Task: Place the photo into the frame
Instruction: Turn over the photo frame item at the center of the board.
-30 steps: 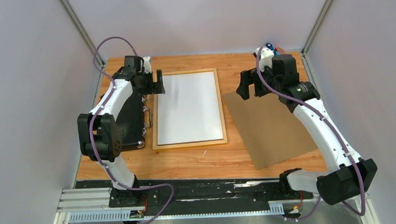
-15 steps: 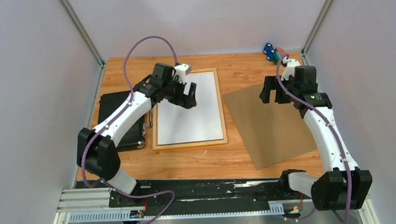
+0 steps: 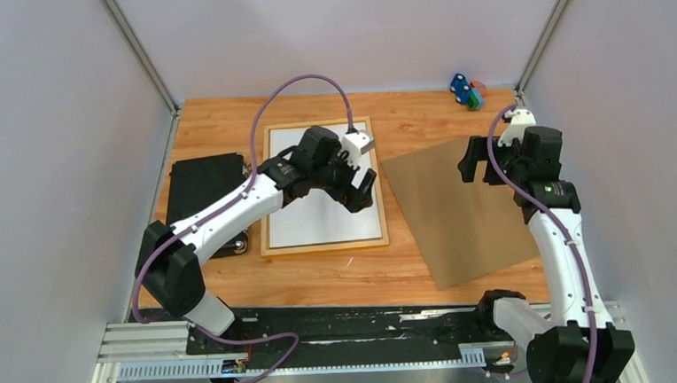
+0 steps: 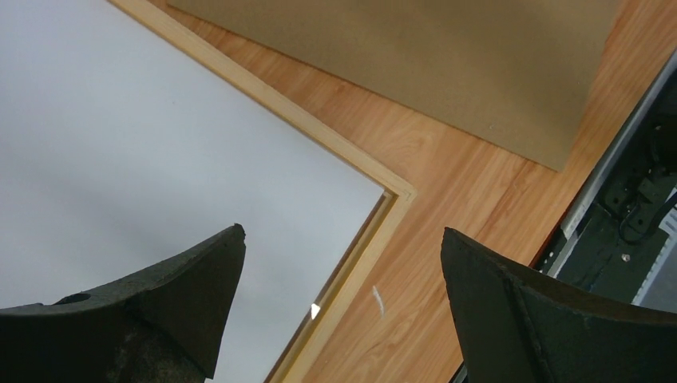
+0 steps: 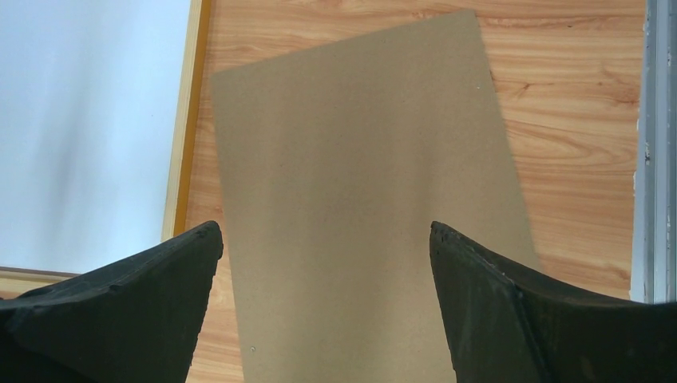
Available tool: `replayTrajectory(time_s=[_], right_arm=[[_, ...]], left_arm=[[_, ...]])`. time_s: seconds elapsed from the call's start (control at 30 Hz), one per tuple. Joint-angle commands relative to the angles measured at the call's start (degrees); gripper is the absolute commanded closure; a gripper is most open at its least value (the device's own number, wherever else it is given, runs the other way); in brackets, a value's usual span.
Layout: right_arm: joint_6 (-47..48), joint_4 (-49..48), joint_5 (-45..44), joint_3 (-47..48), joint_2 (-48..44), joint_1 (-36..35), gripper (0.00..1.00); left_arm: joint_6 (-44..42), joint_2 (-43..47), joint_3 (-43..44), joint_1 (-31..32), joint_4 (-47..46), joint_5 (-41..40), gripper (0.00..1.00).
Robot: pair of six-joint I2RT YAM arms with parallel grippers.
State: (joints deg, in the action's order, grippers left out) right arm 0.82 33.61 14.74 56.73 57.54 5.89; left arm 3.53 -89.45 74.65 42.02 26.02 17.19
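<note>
The frame point(image 3: 325, 245), light wood with thin rails, lies flat on the table at centre. A plain white sheet point(image 3: 314, 220) fills it; no printed side of the photo shows in any view. My left gripper point(image 3: 360, 188) hangs open over the frame's right half. In the left wrist view its gripper point(image 4: 343, 231) hovers above the frame's near right corner point(image 4: 395, 195), holding nothing. My right gripper point(image 3: 479, 159) is open above the far edge of the brown backing board point(image 3: 460, 211). The right wrist view shows that gripper point(image 5: 325, 226) empty over the board point(image 5: 359, 159).
A black case point(image 3: 197, 187) lies left of the frame. A small blue and green object point(image 3: 465, 90) sits at the far right corner. Grey walls close in the table on three sides. A black rail point(image 3: 370, 323) runs along the near edge.
My left arm has swung from the frame's far left corner across to its right half. My right arm has drawn back to the right, over the board's far right part.
</note>
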Motion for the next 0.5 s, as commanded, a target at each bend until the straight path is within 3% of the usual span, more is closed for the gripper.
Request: replayTrajectory(time_s=[0.0,0.27,0.47], right_arm=[[1.0,-3.4,0.1,-1.6,-0.8,0.6,0.0],[0.8,-3.2,-1.3,-2.4,3.7,4.1,0.0],[2.2,-3.1,3.1,-3.7,10.1,10.7,0.0]], left_arm=[[-1.9,-1.3,5.2,4.4,-1.7,-2.2,0.0],[4.0,-17.4,17.6,8.7,0.4,2.2,0.0],[10.2,-31.6,32.4,10.7,7.7,3.8,0.0]])
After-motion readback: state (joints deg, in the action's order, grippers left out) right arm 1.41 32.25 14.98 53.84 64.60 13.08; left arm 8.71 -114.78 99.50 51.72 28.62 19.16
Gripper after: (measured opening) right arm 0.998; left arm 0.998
